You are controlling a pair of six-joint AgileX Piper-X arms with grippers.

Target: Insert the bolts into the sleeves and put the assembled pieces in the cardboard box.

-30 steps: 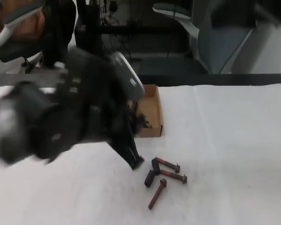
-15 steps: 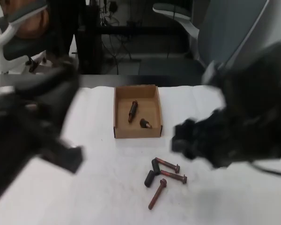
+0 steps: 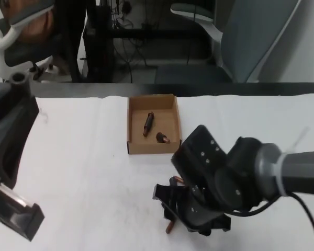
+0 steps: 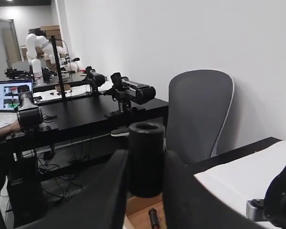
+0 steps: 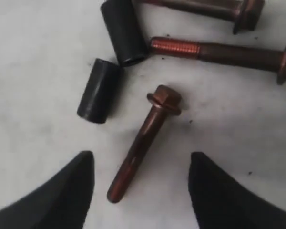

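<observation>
High behind both arms, looking forward and down over the bench [image 3: 83, 157], wide enough for the box [image 3: 153, 147] and the chair [image 3: 251, 42] beyond. On the right wrist, aimed straight down between the spread fingers of the right gripper [image 5: 140, 157], close over a bolt [image 5: 155, 114] also glimpsed from above. On the left wrist, facing level past the sleeve [image 4: 145, 143] clamped in the left gripper [image 4: 146, 164], toward the same chair and box.

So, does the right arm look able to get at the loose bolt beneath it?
Probably yes: its open fingers straddle the bolt, nothing lies between, and the nearest sleeve lies apart.
</observation>
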